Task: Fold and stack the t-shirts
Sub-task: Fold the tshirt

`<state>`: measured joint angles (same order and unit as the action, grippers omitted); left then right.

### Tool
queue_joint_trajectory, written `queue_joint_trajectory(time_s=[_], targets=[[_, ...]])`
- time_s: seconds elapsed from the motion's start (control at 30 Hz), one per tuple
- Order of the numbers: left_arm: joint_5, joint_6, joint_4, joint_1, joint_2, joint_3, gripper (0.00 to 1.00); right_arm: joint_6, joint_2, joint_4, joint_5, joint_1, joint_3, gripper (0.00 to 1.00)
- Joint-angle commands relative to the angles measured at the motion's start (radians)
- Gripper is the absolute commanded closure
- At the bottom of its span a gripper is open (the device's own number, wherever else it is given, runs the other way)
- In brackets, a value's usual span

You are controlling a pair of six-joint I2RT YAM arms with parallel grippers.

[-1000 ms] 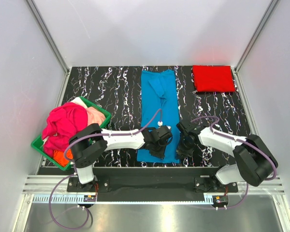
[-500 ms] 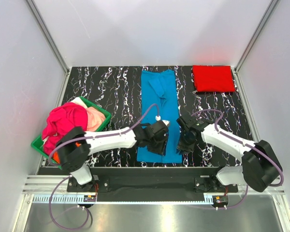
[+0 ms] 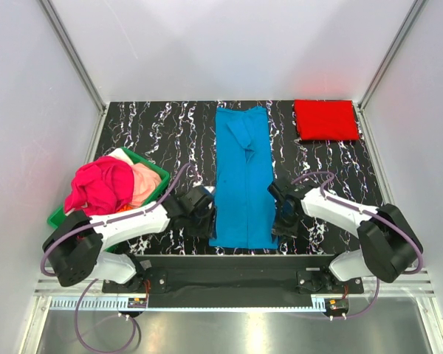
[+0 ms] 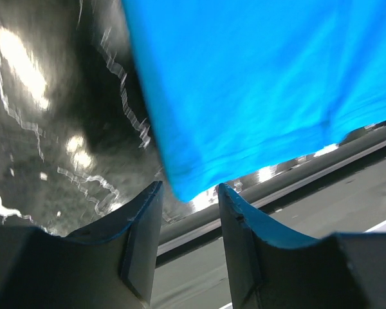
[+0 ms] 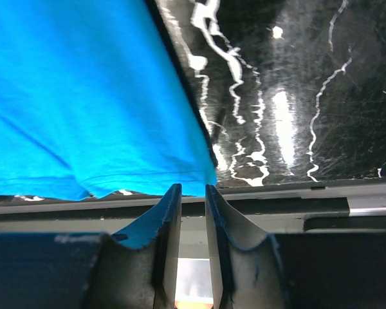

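Top external view: the blue t-shirt [image 3: 243,177] lies flat on the black marbled table [image 3: 162,133], folded into a long narrow strip. The strip runs from the far edge to the near edge, at the centre of the table. The red t-shirt [image 3: 325,119] lies folded in a flat rectangle at the far right corner, well apart from the blue one. The green basket [image 3: 59,219] stands at the left edge and holds a crumpled magenta-pink t-shirt [image 3: 96,188] with a pale orange cloth [image 3: 144,183] beside it.

The left gripper [image 3: 201,214] sits low at the near left corner of the blue strip. In the left wrist view its fingers [image 4: 141,225] stand moderately apart. The corner of the shirt lies at the mouth of the gap, and the fingers do not clamp it.

The right gripper [image 3: 284,221] sits low at the near right corner of the strip. In the right wrist view its fingers [image 5: 164,232] leave only a narrow slit. No cloth shows inside the slit. The hem corner lies just ahead of the tips; contact cannot be confirmed.
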<state>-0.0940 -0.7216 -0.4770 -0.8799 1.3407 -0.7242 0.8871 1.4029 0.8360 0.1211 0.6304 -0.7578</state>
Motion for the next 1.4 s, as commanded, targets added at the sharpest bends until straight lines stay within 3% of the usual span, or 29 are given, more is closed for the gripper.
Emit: queue_joint_trajectory(time_s=[0.0, 0.53, 0.77, 1.07, 1.37], targets=[[-0.042, -0.032, 0.076, -0.002, -0.043, 0.057, 0.55, 0.013, 0.01, 0.018, -0.003, 0.008, 0.015, 0.71], [-0.095, -0.091, 0.164, -0.005, -0.026, 0.14, 0.6, 0.058, -0.056, -0.031, -0.006, 0.008, 0.094, 0.68], [-0.096, -0.091, 0.192, -0.008, -0.015, 0.149, 0.7, 0.061, -0.061, -0.037, -0.028, 0.008, 0.087, 0.68], [-0.11, -0.087, 0.219, -0.008, -0.014, 0.149, 0.99, 0.046, -0.038, -0.041, -0.047, 0.008, 0.064, 0.7], [-0.119, -0.093, 0.23, -0.011, -0.012, 0.144, 1.0, 0.019, -0.024, -0.043, -0.052, 0.008, 0.055, 0.81]])
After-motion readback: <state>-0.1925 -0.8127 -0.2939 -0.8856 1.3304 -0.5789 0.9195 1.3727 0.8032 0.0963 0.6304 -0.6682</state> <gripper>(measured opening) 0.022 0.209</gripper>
